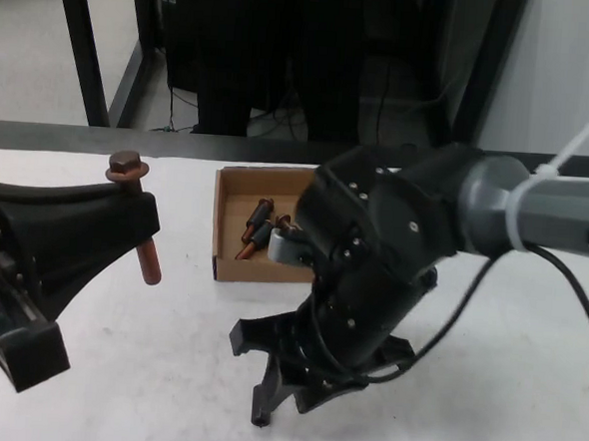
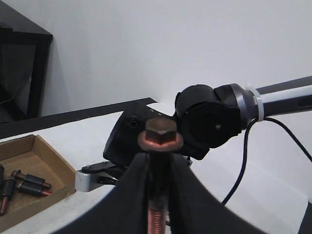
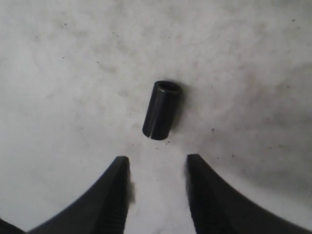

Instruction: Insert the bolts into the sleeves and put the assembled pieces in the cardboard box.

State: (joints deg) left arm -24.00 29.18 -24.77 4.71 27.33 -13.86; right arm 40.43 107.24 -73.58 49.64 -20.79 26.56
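The right pincer hangs fingertips-down over the worktop, its two fingers spread with a bare gap between them. The sleeve, a short dark tube, lies on its side on the worktop just ahead of that gap and touches neither finger. Its long axis runs roughly along the line leading out from between the fingers, tipped slightly off it, and its open bore shows at the far end. Lying that way, it offers its narrow width to the fingers, so a short advance and a squeeze would likely catch it across the body.

The left pincer sits off to the other side, pinching a copper-coloured bolt by the upper shank. The bolt stands upright, flanged head on top and threaded end hanging free below. The cardboard box rests between the two arms, farther back, with a few assembled pieces lying in it.

The right arm is clearly the nearer one to the sleeve; the left, by this reading, waits with the bolt.
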